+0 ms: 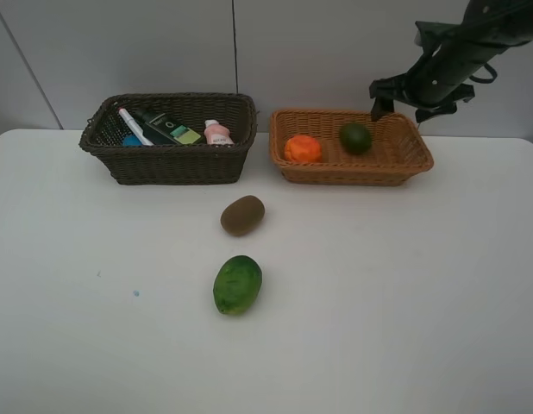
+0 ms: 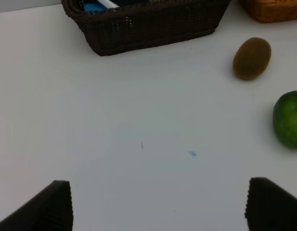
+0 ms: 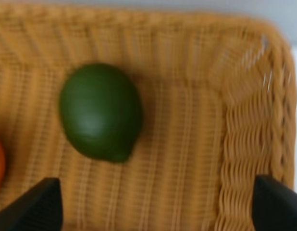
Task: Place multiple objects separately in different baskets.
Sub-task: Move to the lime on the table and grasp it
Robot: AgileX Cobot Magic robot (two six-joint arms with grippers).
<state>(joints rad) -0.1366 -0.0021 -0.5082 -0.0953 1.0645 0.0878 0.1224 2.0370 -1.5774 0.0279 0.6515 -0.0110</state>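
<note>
No writing can be read in any view; the dark green bottle (image 1: 163, 128), lying in the dark basket (image 1: 172, 164), carries a pale green label (image 1: 185, 134) with faint marks too small to make out; the small pink bottle (image 1: 217, 132) beside it has a white label (image 1: 220, 139), its print blurred; the white marker (image 1: 134, 127) shows nothing legible.

This looks like a robotics lab test station. A plain white tabletop (image 1: 404, 302) stands against a pale grey panelled wall (image 1: 335, 52) with vertical seams. A black robot arm (image 1: 456, 60) reaches in from the right over an orange-tan basket, with a dark brown basket (image 1: 176, 164) to the left, both (image 1: 335, 172) set out like trial props.
</note>
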